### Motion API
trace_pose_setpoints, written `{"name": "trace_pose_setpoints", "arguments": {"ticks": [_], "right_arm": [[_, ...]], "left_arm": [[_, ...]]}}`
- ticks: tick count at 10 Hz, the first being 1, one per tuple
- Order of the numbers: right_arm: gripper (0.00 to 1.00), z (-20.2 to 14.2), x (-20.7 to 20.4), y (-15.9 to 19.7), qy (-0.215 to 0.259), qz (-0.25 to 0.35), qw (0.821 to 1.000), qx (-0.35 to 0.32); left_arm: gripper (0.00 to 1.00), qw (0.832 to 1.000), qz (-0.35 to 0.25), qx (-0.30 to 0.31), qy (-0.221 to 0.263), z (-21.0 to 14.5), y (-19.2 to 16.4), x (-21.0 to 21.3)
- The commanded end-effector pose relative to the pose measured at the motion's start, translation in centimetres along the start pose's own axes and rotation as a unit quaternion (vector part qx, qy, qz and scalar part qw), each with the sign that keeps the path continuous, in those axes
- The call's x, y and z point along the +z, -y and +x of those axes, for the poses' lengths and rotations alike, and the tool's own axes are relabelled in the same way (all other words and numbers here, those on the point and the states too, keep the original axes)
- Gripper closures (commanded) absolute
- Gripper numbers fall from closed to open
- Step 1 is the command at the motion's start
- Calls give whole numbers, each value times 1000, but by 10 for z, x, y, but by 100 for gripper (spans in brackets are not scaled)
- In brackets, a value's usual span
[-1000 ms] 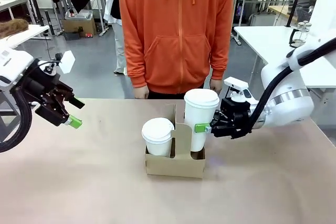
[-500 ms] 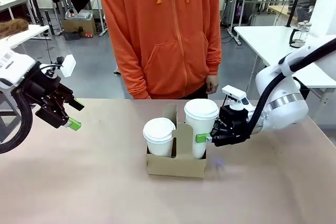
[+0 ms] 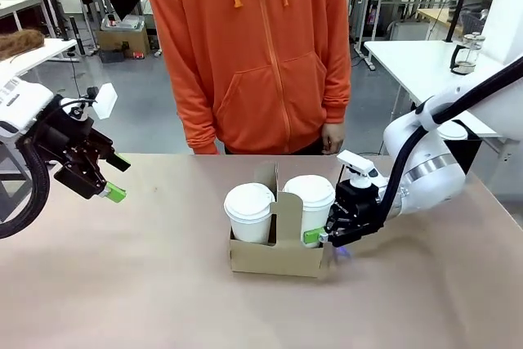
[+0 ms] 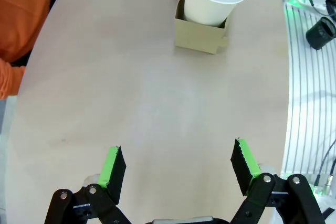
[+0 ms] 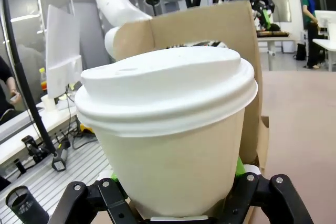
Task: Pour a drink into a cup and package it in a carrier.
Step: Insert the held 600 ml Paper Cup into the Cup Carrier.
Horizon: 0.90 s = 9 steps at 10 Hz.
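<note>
Across the bench (image 3: 122, 284) in the front view, two lidded white cups now sit in one carrier (image 3: 274, 255); the right cup (image 3: 310, 206) has sunk lower, right gripper (image 3: 315, 237) clenched on it. Left gripper (image 3: 114, 177) hangs released. Left wrist view: released jaws above bare bench. Right wrist view: cup gripped; any print seems unreadable.

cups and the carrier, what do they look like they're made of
Cups: white matte walls, likely paper; the lids are smooth with a faint sheen and a moulded rim, probably plastic. Carrier: plain brown, matte, thin flat panels with cut edges, looks like cardboard. Right gripper is shut on the right-hand cup, whose wall shows no visible denting.
</note>
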State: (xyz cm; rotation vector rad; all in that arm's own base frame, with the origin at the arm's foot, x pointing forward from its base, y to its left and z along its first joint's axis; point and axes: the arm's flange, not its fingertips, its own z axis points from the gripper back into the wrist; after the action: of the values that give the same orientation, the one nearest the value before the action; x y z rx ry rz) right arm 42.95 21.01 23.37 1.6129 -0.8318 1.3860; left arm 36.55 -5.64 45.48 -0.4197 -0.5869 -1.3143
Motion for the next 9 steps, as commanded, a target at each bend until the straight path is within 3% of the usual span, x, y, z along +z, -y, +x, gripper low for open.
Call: {"name": "trace_pose_setpoints", "arguments": {"ticks": [1, 2, 3, 6, 9], "right_arm": [[20, -3, 1, 8, -22, 8, 1000, 15], [20, -5, 2, 9, -25, 11, 999, 17], [0, -3, 4, 8, -24, 10, 999, 24], [0, 13, 13, -5, -53, 10, 998, 25], [0, 43, 49, -30, -57, -29, 997, 44]], "left_arm": [[0, 1000, -3, 3, 9, 1, 1, 0], [0, 1000, -3, 3, 9, 1, 1, 0], [0, 1000, -3, 3, 9, 1, 1, 0], [0, 1000, -3, 3, 9, 1, 1, 0], [0, 1000, -3, 3, 9, 1, 1, 0]]}}
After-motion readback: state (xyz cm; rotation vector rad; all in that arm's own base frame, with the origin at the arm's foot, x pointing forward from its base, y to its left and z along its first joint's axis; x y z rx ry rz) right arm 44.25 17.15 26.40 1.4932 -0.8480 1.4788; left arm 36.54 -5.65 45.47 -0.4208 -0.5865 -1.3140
